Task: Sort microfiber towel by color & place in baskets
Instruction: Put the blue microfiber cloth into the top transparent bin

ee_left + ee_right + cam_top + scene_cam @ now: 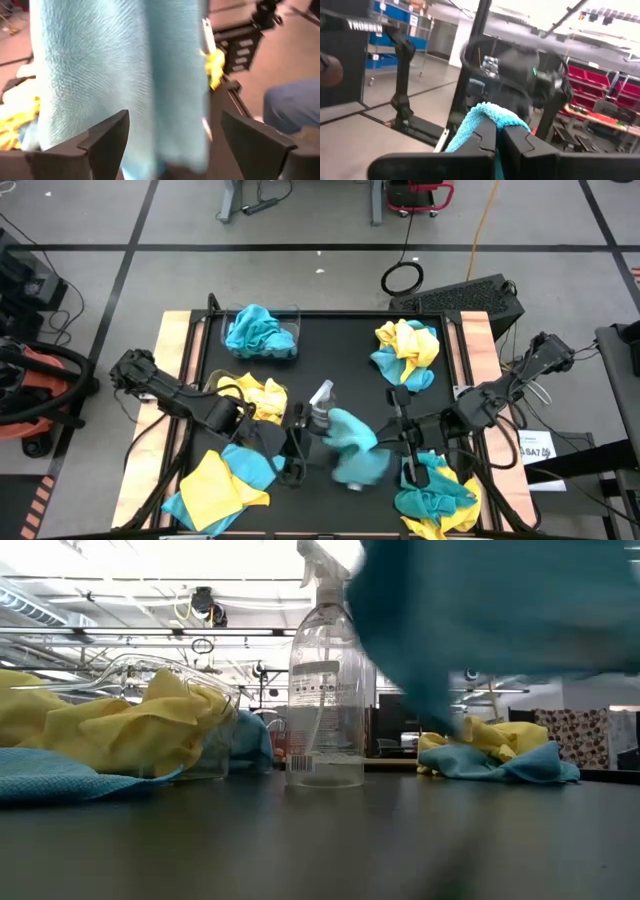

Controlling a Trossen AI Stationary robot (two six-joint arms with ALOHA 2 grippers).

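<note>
A teal towel point(352, 448) hangs in the air over the table's middle, lifted clear in the low view point(480, 610). My right gripper point(393, 436) point(497, 125) is shut on it. My left gripper point(294, 448) point(175, 116) is open just left of it, and the cloth point(120, 75) hangs close in front of its spread fingers; I cannot tell if it touches. One clear basket point(296, 312) at the far left holds teal towels point(260, 332). Another basket point(130, 665) holds yellow towels point(255, 395). My right gripper pinches the teal towel between its two shut fingers at a bunched fold point(490, 111) that sticks out past the fingertips. It comes level from the table's right side. The towel hangs below the hold, slack and clear of the table.
A clear spray bottle point(320, 405) point(325, 690) stands upright just behind the hanging towel. Mixed yellow and teal piles lie far right point(405, 352), near left point(220, 480) and near right point(435, 495). A person's leg point(292, 107) shows beyond the table's right side.
</note>
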